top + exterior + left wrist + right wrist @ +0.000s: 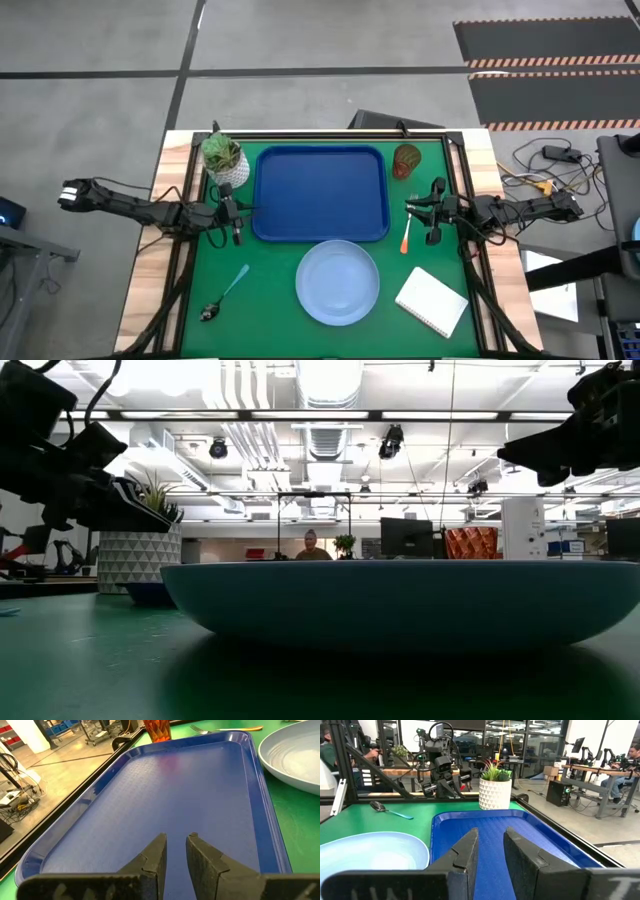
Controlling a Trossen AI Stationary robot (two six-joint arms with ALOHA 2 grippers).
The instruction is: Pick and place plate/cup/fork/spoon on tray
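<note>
The dark-blue tray [320, 193] lies at the far middle of the green mat. The pale-blue plate [338, 282] rests on the mat near the front edge. The reddish-brown cup [407, 160] stands upright off the tray's far right corner. The orange-handled fork [406, 237] lies on the mat right of the tray. The blue-handled spoon [225, 293] lies at the near left. My left gripper [243, 213] hovers at the tray's left edge, fingers [175, 845] narrowly open and empty. My right gripper [410, 208] hovers at the tray's right edge above the fork, fingers [491, 845] narrowly open and empty.
A white pot with a green plant [223, 157] stands off the tray's far left corner, close to my left gripper. A white notepad [432, 300] lies at the near right beside the plate. People sit at benches in the room beyond the table.
</note>
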